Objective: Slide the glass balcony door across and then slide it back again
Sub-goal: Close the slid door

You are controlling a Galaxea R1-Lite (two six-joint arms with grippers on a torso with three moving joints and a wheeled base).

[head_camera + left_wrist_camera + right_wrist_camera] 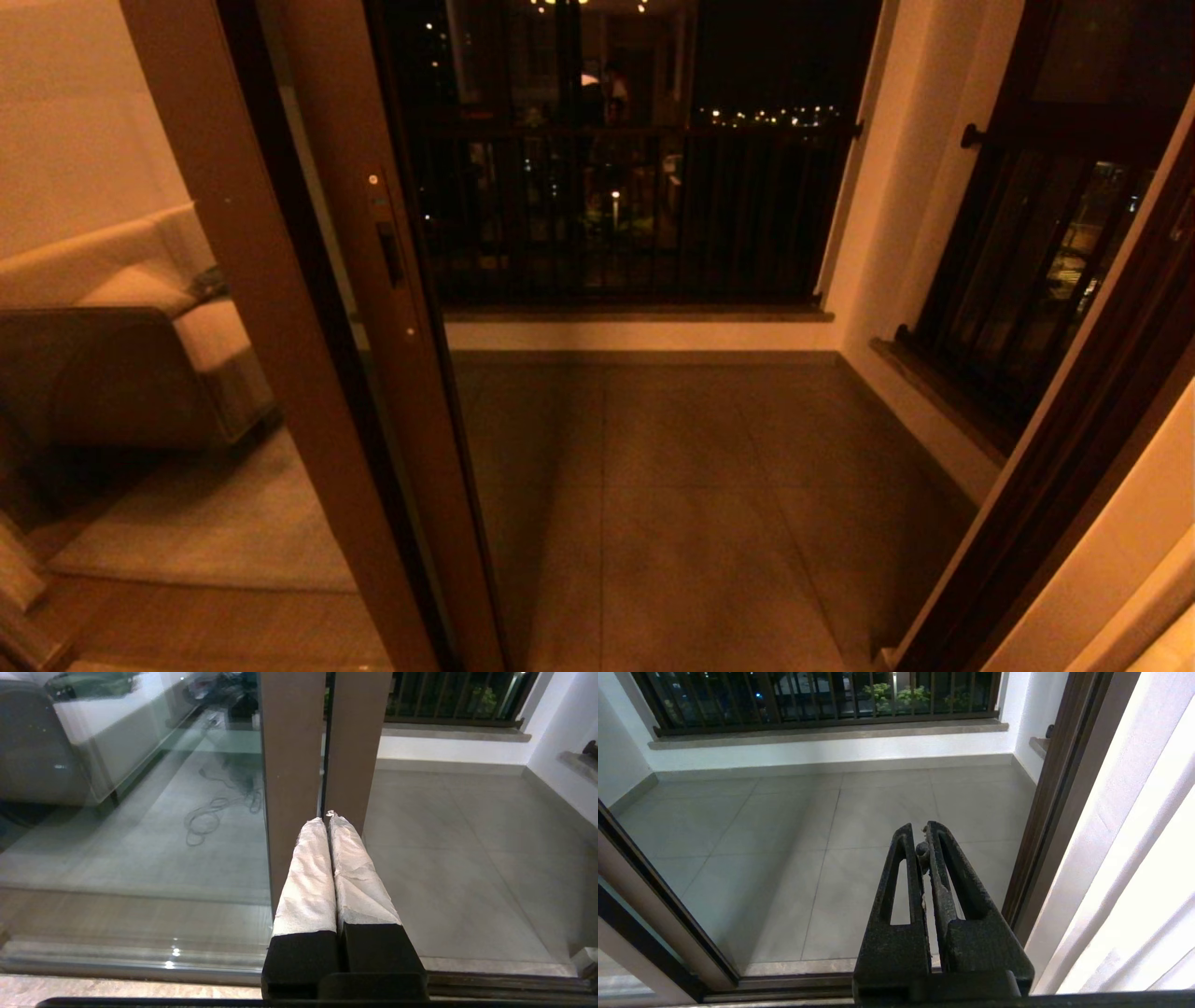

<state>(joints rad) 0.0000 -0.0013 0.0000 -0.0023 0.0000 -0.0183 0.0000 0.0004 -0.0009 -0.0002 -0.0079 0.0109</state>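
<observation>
Head cam looks forward and down through the doorway at the balcony floor point(691, 485). Both wrist cams sit low, facing outward; all share that floor.

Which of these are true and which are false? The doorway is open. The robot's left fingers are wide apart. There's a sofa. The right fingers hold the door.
1. The doorway is open: true, the glass balcony door stands aside.
2. The left gripper has its fingers wide apart: false, they are shut.
3. There is a sofa: true.
4. The right gripper holds the door: false, it is shut, touching nothing.
</observation>
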